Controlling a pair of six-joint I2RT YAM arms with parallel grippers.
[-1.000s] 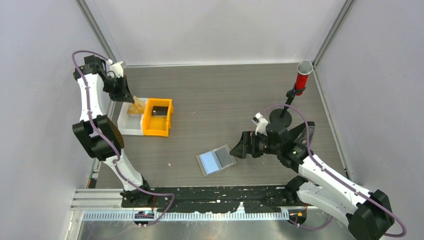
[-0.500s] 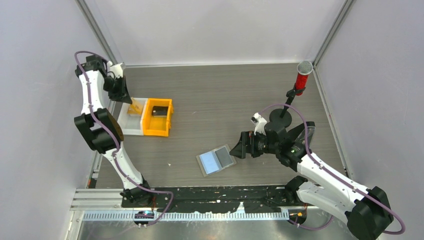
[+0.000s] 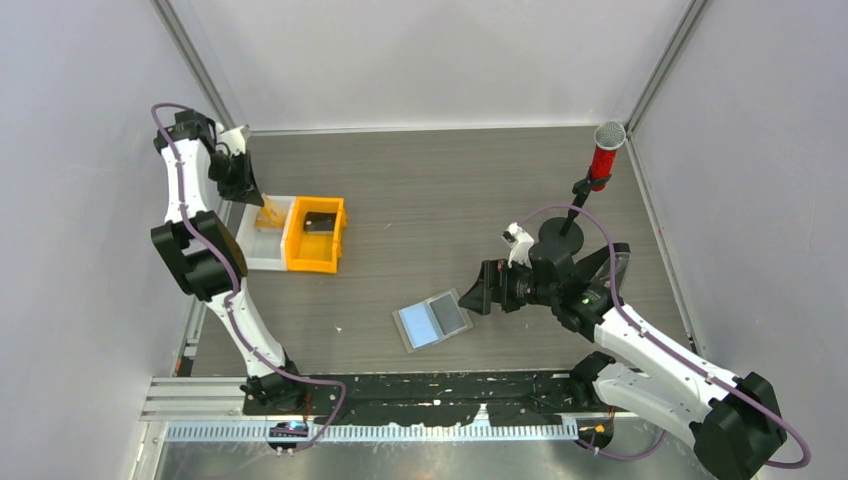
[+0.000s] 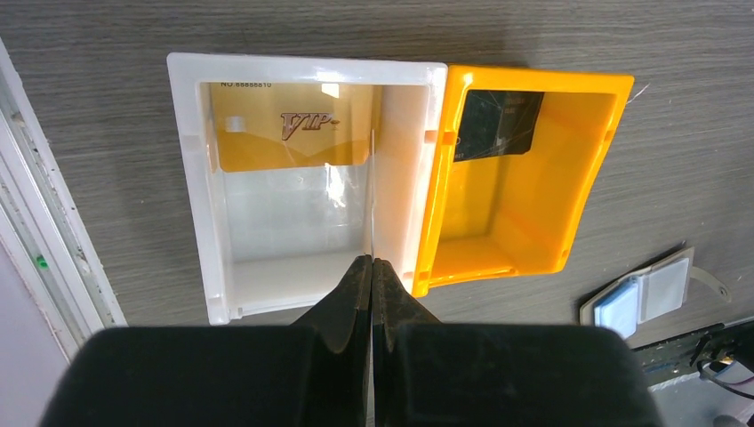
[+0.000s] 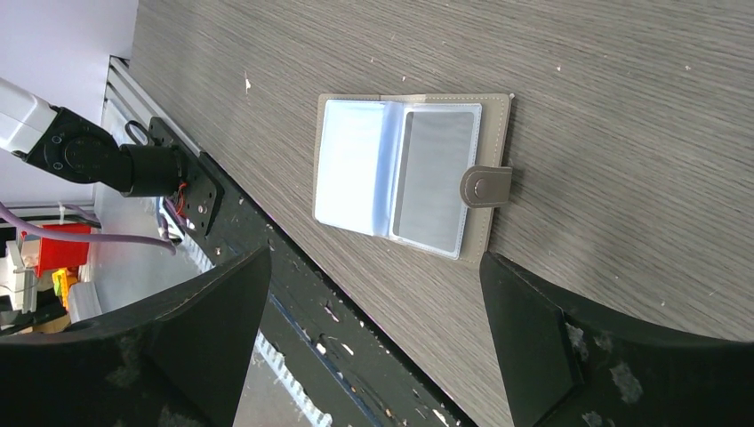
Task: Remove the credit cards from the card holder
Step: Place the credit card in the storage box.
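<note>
The card holder (image 3: 435, 320) lies spread out on the table near the front, grey-brown rim, clear pockets. It also shows in the right wrist view (image 5: 411, 173) and the left wrist view (image 4: 645, 289). Its left pocket looks light blue; the right pocket looks grey. My right gripper (image 3: 478, 300) (image 5: 375, 258) is open and empty, just right of the holder. My left gripper (image 3: 252, 195) (image 4: 372, 261) is shut on a thin card seen edge-on, above the white bin (image 4: 191, 178); I cannot tell its colour.
A gold VIP card (image 4: 284, 133) leans inside the white bin (image 3: 262, 262). The orange bin (image 3: 315, 262) (image 4: 533, 258) beside it holds a black card (image 4: 498, 124). A red microphone on a black stand (image 3: 605, 150) rises at the back right.
My left arm has shifted slightly over the white bin, still shut. My right gripper has crept a little left toward the holder. The holder has not moved.
</note>
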